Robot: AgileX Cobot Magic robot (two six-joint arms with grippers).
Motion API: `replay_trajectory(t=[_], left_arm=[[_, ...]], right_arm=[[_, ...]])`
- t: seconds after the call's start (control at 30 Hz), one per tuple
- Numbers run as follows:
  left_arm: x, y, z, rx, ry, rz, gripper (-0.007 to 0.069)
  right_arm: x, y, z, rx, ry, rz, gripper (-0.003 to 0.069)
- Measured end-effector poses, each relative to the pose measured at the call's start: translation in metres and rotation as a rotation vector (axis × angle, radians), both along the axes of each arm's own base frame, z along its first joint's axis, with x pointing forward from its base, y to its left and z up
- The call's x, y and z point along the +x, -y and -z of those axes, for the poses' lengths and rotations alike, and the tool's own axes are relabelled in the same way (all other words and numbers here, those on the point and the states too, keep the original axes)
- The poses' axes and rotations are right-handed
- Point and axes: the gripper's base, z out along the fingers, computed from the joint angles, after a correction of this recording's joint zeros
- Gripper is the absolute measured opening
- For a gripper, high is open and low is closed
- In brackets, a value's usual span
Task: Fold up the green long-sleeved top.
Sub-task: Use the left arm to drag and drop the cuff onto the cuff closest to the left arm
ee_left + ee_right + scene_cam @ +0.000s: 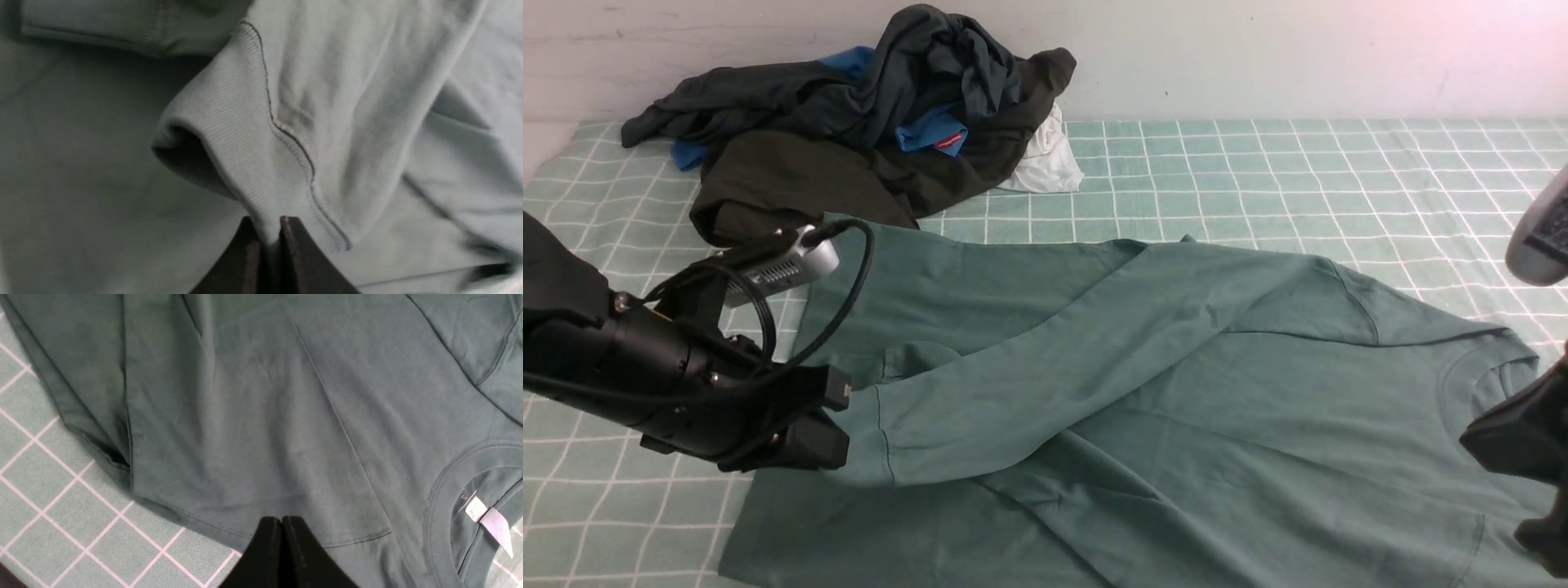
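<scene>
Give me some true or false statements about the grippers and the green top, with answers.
1. The left gripper pinches the cuff of the top. True.
2. The right gripper is wide open. False: its jaws are shut.
3. A sleeve lies across the top's body. True.
4. The checked cloth underneath is red. False: it is light green with white lines.
5. The neck label is white. True.
</scene>
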Motion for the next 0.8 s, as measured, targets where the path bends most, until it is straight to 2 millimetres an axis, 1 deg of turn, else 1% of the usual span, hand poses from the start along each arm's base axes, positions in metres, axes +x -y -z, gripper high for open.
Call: replay_trajectory(t=[0.1, 0.2, 0.23, 0.27, 0.37, 0.4, 0.43, 0.47, 0.5, 0.53, 0.57, 0.6, 0.67, 0.7, 0.73, 0.8], left_arm=[[0.001, -0.005, 0.003, 0.071, 0.037, 0.037, 0.002], [0.005, -0.008, 0.011, 0.132, 0.037, 0.066, 0.0043], [0.005, -0.009, 0.011, 0.135, 0.037, 0.067, 0.0047], [0.007, -0.01, 0.02, 0.151, 0.008, 0.081, 0.0081], [0.01, -0.01, 0.033, 0.172, -0.03, 0.114, 0.017], [0.011, -0.011, 0.038, 0.18, -0.046, 0.134, 0.0246], [0.011, -0.01, 0.039, 0.179, -0.057, 0.142, 0.0266], [0.012, -0.01, 0.038, 0.175, -0.071, 0.159, 0.0331], [0.011, -0.01, 0.039, 0.174, -0.076, 0.162, 0.034], [0.012, -0.008, 0.032, 0.162, -0.09, 0.187, 0.0388], [0.012, -0.008, 0.029, 0.159, -0.091, 0.196, 0.0401], [0.012, -0.003, 0.014, 0.161, -0.071, 0.244, 0.0419], [0.007, 0.006, -0.002, 0.189, -0.035, 0.336, 0.0416], [0.002, 0.013, -0.01, 0.212, -0.012, 0.403, 0.0408], [-0.003, 0.02, -0.014, 0.237, 0.004, 0.458, 0.04], [-0.019, 0.039, -0.016, 0.33, 0.014, 0.66, 0.0379]], right_arm=[[-0.001, -0.001, 0.0, 0.011, -0.007, 0.0, -0.0017], [-0.002, -0.003, 0.0, 0.037, -0.024, -0.006, -0.0017], [-0.002, -0.003, 0.0, 0.036, -0.024, -0.007, -0.0017], [-0.003, -0.004, 0.0, 0.045, -0.03, -0.015, -0.0017], [-0.003, -0.005, 0.0, 0.048, -0.032, -0.019, -0.0017], [-0.003, -0.005, 0.0, 0.048, -0.032, -0.02, -0.0017], [-0.003, -0.005, 0.0, 0.048, -0.032, -0.02, -0.0016], [-0.003, -0.005, 0.0, 0.054, -0.036, -0.021, -0.0013], [-0.003, -0.005, 0.0, 0.054, -0.036, -0.021, -0.0011], [-0.004, -0.006, 0.002, 0.062, -0.047, -0.028, -0.0002], [-0.004, -0.006, 0.003, 0.061, -0.05, -0.031, 0.0], [-0.005, -0.007, 0.008, 0.061, -0.07, -0.039, 0.001], [-0.007, -0.007, 0.017, 0.05, -0.1, -0.043, 0.0022], [-0.008, -0.007, 0.022, 0.041, -0.116, -0.045, 0.0027], [-0.008, -0.007, 0.026, 0.034, -0.129, -0.046, 0.003], [-0.011, -0.008, 0.031, 0.022, -0.144, -0.062, 0.0034]])
